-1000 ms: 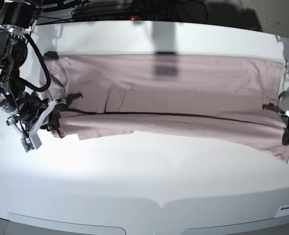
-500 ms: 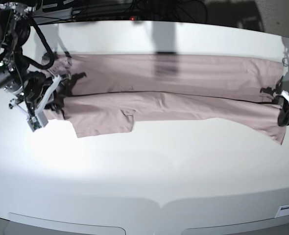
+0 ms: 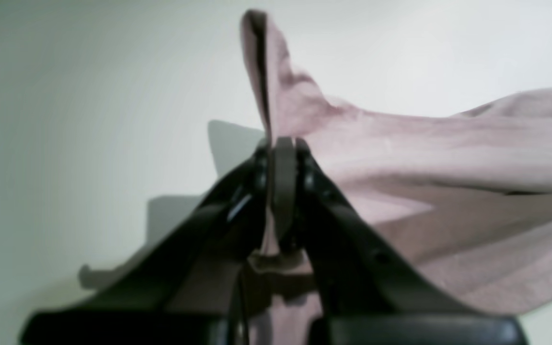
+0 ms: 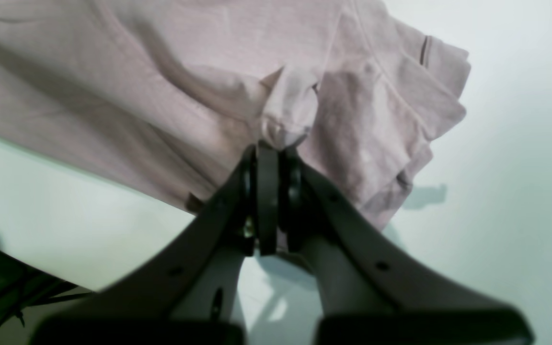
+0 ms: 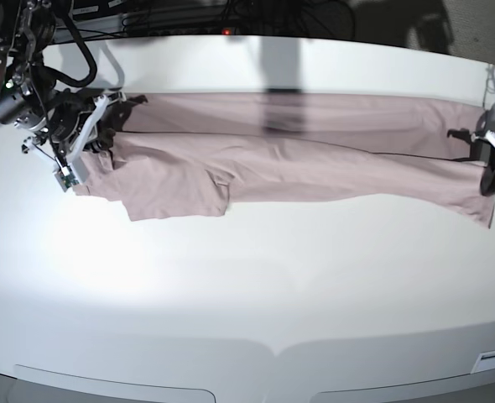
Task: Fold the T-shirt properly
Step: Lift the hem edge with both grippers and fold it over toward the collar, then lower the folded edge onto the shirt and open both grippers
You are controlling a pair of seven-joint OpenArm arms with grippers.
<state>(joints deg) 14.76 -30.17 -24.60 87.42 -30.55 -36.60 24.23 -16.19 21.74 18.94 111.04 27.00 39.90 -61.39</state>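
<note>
Across the table [image 5: 256,277], both arms' fingers pinch the T-shirt [image 5: 315,159] ends.

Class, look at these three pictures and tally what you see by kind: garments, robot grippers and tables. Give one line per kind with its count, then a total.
Garments: 1, the pink T-shirt
Robot grippers: 2, the left gripper and the right gripper, each shut on the T-shirt
Tables: 1, the white table
Total: 4
</note>
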